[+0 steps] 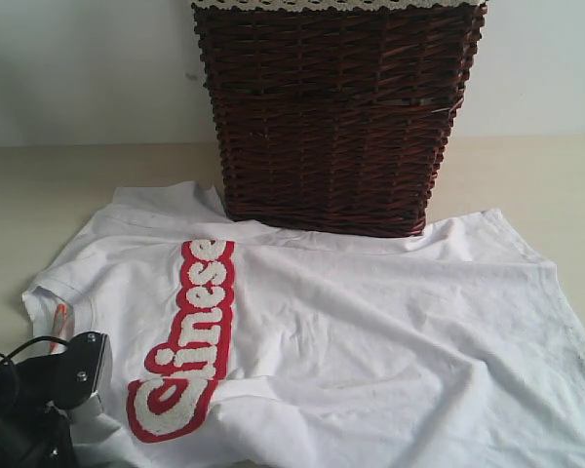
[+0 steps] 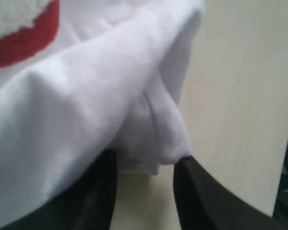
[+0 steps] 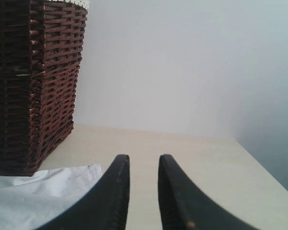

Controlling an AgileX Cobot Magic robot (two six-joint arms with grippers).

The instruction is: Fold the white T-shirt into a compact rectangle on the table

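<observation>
The left gripper (image 2: pixel 146 160) has its dark fingers (image 2: pixel 98 191) still apart on either side of a bunched fold of the white T-shirt (image 1: pixel 370 331), closing on its edge just above the table (image 1: pixel 39 185). The right gripper (image 3: pixel 143 158) holds nothing; its fingers stand a narrow gap apart over bare tabletop, near a corner of the shirt.

In the exterior view the shirt lies spread and rumpled from the centre out to 3 and 6 o'clock. Its red band of white lettering (image 1: pixel 190 341) runs toward 7 o'clock, where the left arm sits. The table is pale beige and faintly grained. A dark brown wicker basket (image 1: pixel 331 117) with lace trim (image 1: pixel 331 4) stands on it at 12 o'clock, touching the shirt's far edge. Behind is a plain pale wall (image 1: pixel 78 68).

The shirt's near hem and its 3 o'clock side are cut off by the frame. The left arm hides part of the collar, beside an orange tag (image 1: pixel 58 314). The left wrist view is blurred. The right arm is out of the exterior view.
</observation>
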